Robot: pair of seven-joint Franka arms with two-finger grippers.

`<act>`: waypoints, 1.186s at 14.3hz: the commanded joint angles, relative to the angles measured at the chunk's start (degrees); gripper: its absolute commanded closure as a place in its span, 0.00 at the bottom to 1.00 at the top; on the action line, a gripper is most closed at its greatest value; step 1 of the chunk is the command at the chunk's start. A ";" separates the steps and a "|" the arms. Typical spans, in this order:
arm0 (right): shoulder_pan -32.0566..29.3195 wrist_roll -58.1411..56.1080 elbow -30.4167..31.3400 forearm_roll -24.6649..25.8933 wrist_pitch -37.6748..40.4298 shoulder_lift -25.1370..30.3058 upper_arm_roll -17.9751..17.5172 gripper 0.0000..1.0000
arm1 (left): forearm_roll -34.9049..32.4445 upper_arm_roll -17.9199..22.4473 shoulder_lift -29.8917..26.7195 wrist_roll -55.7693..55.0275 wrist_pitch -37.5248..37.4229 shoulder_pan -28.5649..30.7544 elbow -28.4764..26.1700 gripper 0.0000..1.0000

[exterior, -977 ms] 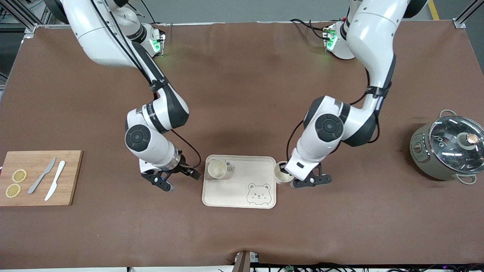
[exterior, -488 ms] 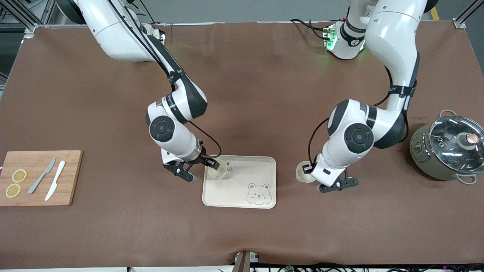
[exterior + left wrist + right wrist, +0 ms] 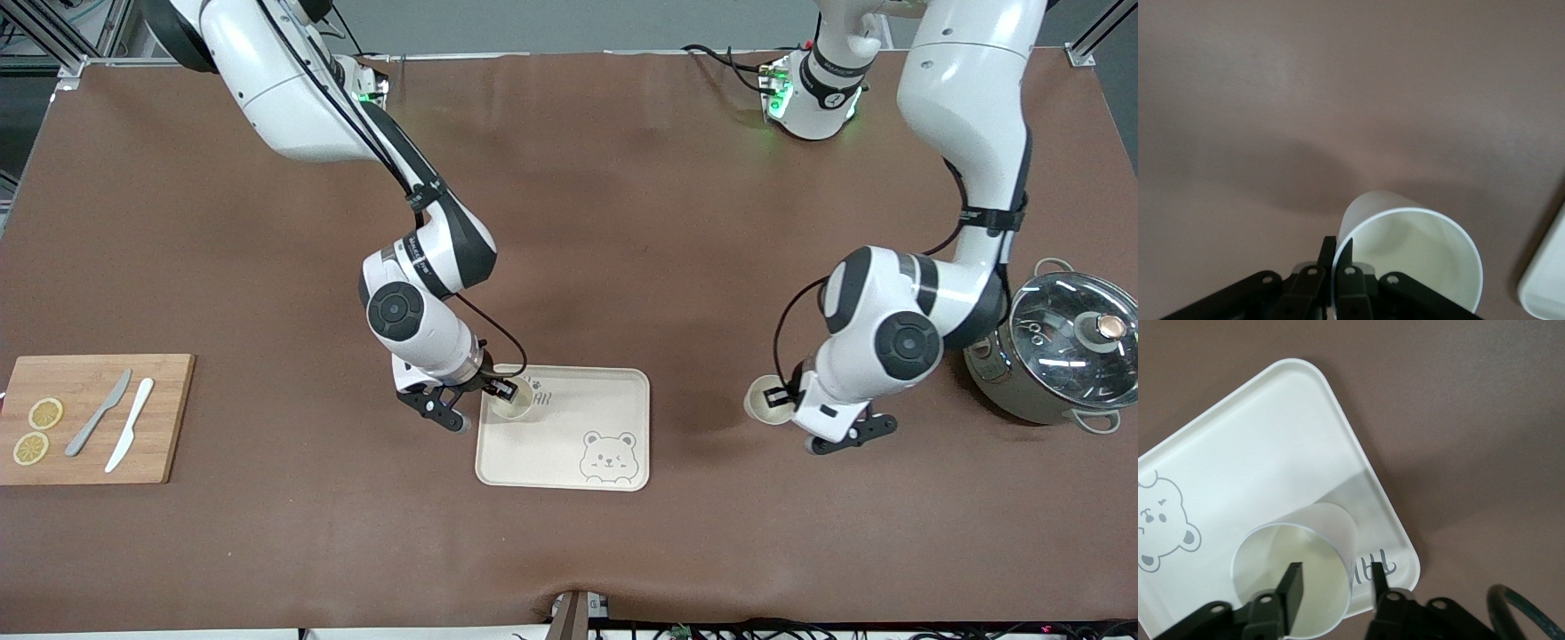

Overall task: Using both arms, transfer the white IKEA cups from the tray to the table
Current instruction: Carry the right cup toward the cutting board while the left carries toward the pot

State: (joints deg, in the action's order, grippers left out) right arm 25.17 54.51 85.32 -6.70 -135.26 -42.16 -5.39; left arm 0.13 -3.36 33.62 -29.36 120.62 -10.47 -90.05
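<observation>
Cream-white tapered cup (image 3: 514, 402) on rounded bear-print tray (image 3: 613, 391), corner toward right arm's end; right gripper (image 3: 1335, 593) astride rim, fingers parted, one inside. Second smooth cup (image 3: 1411, 257) pinched at rim by closed left gripper (image 3: 1336, 263), over matte brown table (image 3: 569, 222).

Two glossy white arms (image 3: 418, 293) with black joint bands and round black caps (thin black cables strapped alongside), ending in small black claws (image 3: 462, 404).

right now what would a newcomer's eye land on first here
Two big white arms reach over a table with a cream bear-print tray. The right gripper straddles the rim of a small cream-white cup on the tray; the left gripper holds a matching cream-white cup over the brown table beside a glass-lidded pot.
</observation>
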 commanded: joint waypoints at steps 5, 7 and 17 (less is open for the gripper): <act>-0.38 -0.10 -1.03 0.02 2.62 0.76 0.64 1.00 | -0.92 -0.68 -0.85 11.77 0.40 10.28 -4.16 1.00; -1.87 -1.33 -1.03 1.16 8.14 4.08 0.73 1.00 | -0.92 -0.86 -0.93 12.75 0.40 11.08 -5.74 1.00; -22.68 -38.47 20.04 6.44 19.34 27.47 0.73 1.00 | -0.57 -0.94 0.57 13.37 5.86 11.79 -9.26 0.50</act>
State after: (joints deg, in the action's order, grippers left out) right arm 7.08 22.63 97.03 -1.07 -113.44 -20.29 -3.46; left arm 0.10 -3.98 34.67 -16.47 125.52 0.98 -98.35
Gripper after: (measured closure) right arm 0.982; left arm 0.925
